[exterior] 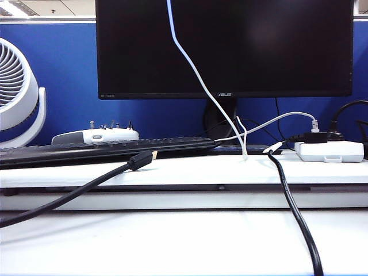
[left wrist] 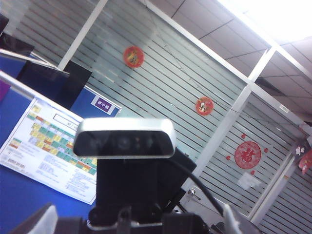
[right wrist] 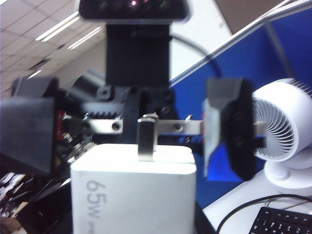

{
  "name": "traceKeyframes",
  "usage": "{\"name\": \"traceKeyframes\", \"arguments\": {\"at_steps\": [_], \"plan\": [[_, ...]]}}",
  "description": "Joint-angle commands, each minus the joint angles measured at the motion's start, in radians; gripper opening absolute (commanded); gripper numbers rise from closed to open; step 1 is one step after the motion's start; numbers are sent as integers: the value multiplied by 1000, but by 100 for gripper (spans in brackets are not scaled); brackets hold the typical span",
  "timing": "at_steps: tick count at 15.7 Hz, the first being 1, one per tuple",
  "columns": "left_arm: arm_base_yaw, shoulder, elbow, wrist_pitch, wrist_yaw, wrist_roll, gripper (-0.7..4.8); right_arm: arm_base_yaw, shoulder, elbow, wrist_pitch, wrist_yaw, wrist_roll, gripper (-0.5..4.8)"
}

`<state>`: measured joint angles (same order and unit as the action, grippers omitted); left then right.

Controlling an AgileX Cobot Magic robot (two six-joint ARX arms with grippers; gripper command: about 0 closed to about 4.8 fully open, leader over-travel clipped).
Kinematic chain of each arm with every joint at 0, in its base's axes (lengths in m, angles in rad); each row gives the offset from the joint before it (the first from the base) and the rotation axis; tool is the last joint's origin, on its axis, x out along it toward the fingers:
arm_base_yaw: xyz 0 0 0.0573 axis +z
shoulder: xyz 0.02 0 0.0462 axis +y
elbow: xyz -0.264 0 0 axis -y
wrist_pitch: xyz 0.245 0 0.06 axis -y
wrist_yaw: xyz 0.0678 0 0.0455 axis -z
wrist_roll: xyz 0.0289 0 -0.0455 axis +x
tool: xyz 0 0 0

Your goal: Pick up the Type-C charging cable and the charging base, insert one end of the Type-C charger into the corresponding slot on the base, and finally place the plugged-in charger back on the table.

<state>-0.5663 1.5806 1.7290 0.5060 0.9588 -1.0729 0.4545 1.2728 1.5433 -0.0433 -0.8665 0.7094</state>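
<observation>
My left gripper point(right wrist: 129, 129) is spread wide and empty, seen head-on from my right wrist, its dark fingers point(right wrist: 229, 126) standing clear of the charging base point(right wrist: 134, 195) on both sides. My right gripper's own fingers are out of frame. Since the base hangs in the air close to that wrist's camera and nothing else touches it, I judge the right gripper to be grasping it. The base is a white block with grey "65W" lettering and a metal prong sticking up from its top; its ports are hidden. In the exterior view neither gripper shows. The Type-C charging cable point(exterior: 201, 86), thin, white and slack, enters at twelve o'clock and trails down to the ledge point(exterior: 190, 169) just past centre, toward four o'clock. I cannot tell whether it is plugged in. Setting the pair on the table point(exterior: 172, 241) is not yet done.
</observation>
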Motion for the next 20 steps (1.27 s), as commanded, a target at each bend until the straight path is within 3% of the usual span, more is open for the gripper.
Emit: {"name": "traceKeyframes", "arguments": {"at_steps": [1, 7, 9, 11, 13, 14, 16, 18, 20], "plan": [[6, -5, 3, 13, 10, 29, 479, -29, -3, 5, 13, -2, -4, -6], [75, -5, 2, 3, 6, 109, 479, -63, -8, 5, 8, -3, -8, -6], [111, -5, 2, -20, 2, 168, 479, -82, -8, 5, -56, 23, -63, -6], [142, -5, 2, -65, -19, 235, 363, -82, -7, 5, -153, 99, -158, -6], [163, -5, 3, -169, -47, 346, 145, -82, -4, 5, -259, 202, -272, -6], [172, -5, 3, -213, -60, 409, 112, -80, 6, 5, -301, 241, -301, -6], [174, -5, 3, -302, -123, 560, 109, -77, 43, 4, -403, 305, -360, -6], [173, -5, 3, -378, -237, 674, 88, -77, 84, 4, -483, 349, -450, -6], [172, -5, 3, -453, -383, 753, 88, -77, 140, 4, -529, 372, -461, -6]]}}
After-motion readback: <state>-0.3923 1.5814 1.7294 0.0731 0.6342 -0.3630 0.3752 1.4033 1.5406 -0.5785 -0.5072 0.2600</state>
